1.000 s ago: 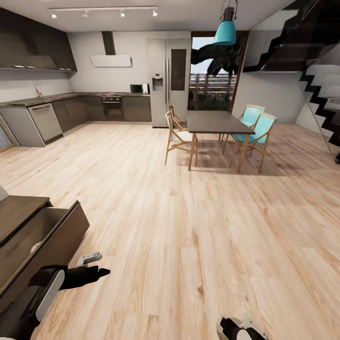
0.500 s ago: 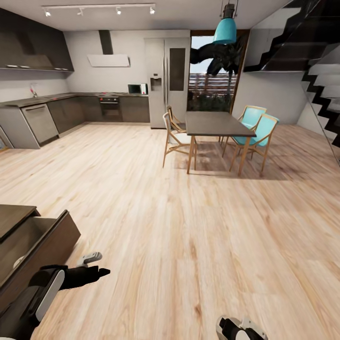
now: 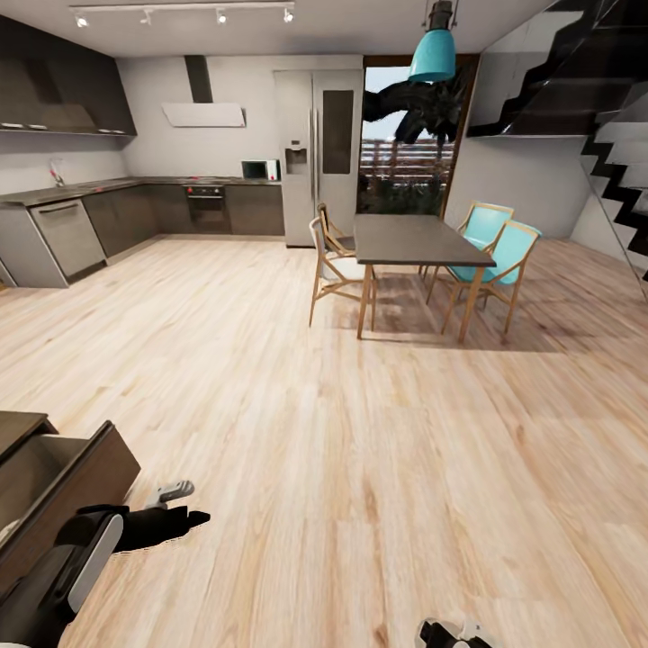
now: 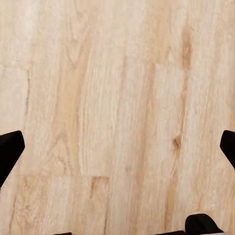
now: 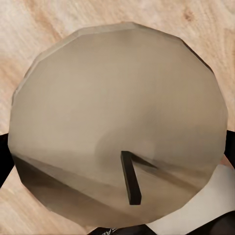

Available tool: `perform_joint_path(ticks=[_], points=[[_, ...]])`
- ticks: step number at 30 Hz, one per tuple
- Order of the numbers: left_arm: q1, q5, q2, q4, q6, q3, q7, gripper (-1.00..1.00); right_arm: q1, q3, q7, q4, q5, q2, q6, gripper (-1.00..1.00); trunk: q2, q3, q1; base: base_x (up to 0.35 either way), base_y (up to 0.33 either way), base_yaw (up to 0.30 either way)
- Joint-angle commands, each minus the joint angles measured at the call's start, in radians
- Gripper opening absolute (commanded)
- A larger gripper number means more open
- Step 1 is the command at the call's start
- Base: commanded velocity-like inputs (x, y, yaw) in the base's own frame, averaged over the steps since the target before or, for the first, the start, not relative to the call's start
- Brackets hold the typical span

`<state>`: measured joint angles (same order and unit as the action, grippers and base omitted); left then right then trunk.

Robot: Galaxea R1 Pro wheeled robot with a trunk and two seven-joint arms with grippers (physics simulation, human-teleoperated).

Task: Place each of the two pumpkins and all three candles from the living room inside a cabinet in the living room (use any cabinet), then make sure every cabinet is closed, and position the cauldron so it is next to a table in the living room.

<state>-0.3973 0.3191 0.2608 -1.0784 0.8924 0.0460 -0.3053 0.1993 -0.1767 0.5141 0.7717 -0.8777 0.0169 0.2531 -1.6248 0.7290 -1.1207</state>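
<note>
1. Head view: one cabinet (image 3: 63,481) at lower left, its drawer pulled out; left tool (image 3: 175,506) beside it above the floor (image 3: 360,432), fingers spread. One table (image 3: 409,241) with four chairs (image 3: 333,261) stands far off.
2. Left wrist view: two dark fingertips (image 4: 10,152) wide apart over bare planks.
3. Right wrist view: one candle (image 5: 117,122) seen end-on, long axis toward the camera, wick (image 5: 131,177) visible; right tool (image 5: 117,215) pinches it.

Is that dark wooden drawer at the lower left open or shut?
Open. In the head view the cabinet drawer is pulled out from its front, showing a pale inside. Something pale lies in it.
</note>
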Motion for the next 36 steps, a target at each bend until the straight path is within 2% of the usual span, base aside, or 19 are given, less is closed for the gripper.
perform_joint_path(ticks=[1, 6, 9, 13, 36], points=[[0.000, 0.000, 0.000, 0.000, -0.001, 0.000, 0.000, 1.00, 0.000, 0.001, 0.000, 0.000, -0.002, 0.000, -0.002, -1.00, 0.000, 0.000, 0.000, 0.303, 0.000, 0.000], [0.000, 0.000, -0.001, 0.000, -0.001, -0.004, 0.000, 1.00, 0.000, 0.006, 0.001, 0.000, -0.003, 0.000, -0.002, -1.00, 0.000, 0.000, 0.000, 0.303, 0.000, 0.000], [0.000, 0.000, 0.000, 0.001, -0.002, -0.025, 0.001, 1.00, 0.000, 0.008, 0.001, 0.000, -0.003, 0.000, -0.002, -1.00, 0.000, 0.000, 0.000, 0.303, 0.000, 0.000], [0.000, 0.000, 0.000, 0.001, -0.002, -0.032, 0.001, 1.00, 0.000, 0.009, 0.001, 0.000, -0.004, 0.000, -0.002, -1.00, 0.000, 0.000, 0.000, 0.303, -0.004, 0.000], [0.000, 0.000, 0.000, 0.002, -0.013, -0.034, 0.002, 1.00, 0.000, 0.011, 0.003, 0.000, -0.007, -0.002, -0.002, -1.00, 0.000, 0.000, 0.000, 0.298, -0.137, 0.000]])
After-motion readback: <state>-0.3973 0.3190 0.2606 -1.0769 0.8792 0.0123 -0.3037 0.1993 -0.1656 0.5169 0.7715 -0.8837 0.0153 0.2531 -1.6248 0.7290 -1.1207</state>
